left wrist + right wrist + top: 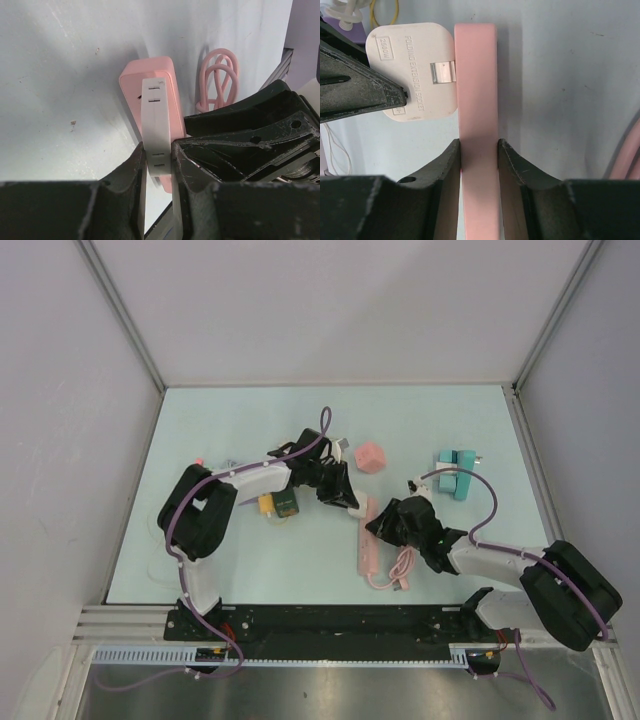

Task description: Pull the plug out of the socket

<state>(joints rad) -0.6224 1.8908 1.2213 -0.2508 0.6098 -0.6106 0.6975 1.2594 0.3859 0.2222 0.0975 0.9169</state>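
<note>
A pink socket strip (365,545) lies on the table in the middle. A white plug (412,75), lettered as a folding extension socket, sits at its side, joined by a bare metal pin (443,72) with no gap between them. My left gripper (159,155) is shut on the white plug (156,120), with the pink strip (155,70) behind it. My right gripper (479,150) is shut on the pink strip (476,100) across its width. In the top view the left gripper (345,498) and the right gripper (385,525) are on either side of the strip's far end, with the plug showing between them.
The strip's pink cable (397,570) lies coiled to its right, also in the left wrist view (217,80). A pink cube (371,457), a teal block (457,472) and a yellow and green plug (280,503) lie on the table farther back.
</note>
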